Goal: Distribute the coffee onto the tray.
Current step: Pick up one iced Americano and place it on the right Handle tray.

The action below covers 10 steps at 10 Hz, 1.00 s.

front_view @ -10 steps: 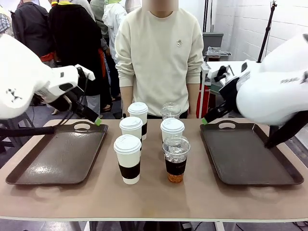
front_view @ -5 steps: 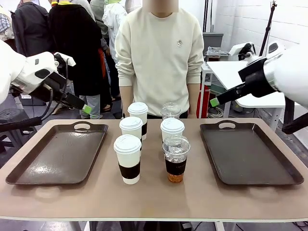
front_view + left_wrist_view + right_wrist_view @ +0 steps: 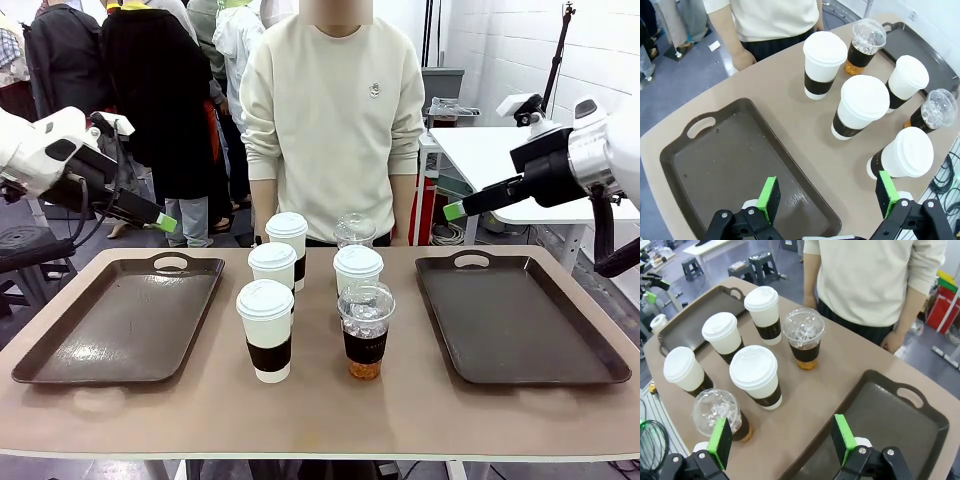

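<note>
Both arms have swung up and away from the trays, jaws released and empty.

Front view: the left gripper (image 3: 165, 222) hovers above the left tray (image 3: 60, 350) and the right gripper (image 3: 455, 210) above the right tray (image 3: 590, 350). Four paper cups (image 3: 265, 330) and two iced coffees (image 3: 366, 335) stand on the table (image 3: 320, 420), below and inward of both, probably massed between the trays so either arm can reach them. Left wrist view: spread pads (image 3: 769, 197) straddle the tray's rim, with the cups ahead of the tips, toward one finger. Right wrist view: open pads (image 3: 720, 442), cups ahead toward one finger, tray under the other. The sleeves carry no readable print, and the emblem on the person's sweater (image 3: 335, 120) is too small to read.
</note>
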Motion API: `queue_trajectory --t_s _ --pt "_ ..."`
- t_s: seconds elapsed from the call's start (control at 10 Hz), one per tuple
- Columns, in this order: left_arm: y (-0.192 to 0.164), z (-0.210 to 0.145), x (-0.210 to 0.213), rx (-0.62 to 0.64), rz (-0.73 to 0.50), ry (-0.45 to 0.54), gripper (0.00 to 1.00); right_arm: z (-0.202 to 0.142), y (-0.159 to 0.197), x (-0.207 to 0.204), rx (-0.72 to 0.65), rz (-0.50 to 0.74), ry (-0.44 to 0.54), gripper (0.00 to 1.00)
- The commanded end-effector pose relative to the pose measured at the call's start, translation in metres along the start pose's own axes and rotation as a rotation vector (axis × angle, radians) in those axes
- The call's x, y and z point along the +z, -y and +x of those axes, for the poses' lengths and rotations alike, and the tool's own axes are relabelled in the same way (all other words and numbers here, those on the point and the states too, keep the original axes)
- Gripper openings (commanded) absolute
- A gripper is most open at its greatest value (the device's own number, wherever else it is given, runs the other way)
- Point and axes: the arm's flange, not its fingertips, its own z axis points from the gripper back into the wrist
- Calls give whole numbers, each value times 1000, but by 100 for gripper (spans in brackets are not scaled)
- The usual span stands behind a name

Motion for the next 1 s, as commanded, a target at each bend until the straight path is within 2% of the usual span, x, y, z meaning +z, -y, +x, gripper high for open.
queue_trajectory --t_s 0.0,0.3,0.4,0.9 --pt "-8 -9 9 5 -75 40 100 -36 -1 -7 0 49 15 100" --pt "-12 -12 17 10 -63 62 100 -40 6 -11 -13 82 20 100" --pt "-10 -2 16 30 -35 38 100 -13 16 -7 -23 30 -4 100" --pt "-10 -2 16 30 -35 38 100 -13 16 -7 -23 30 -4 100"
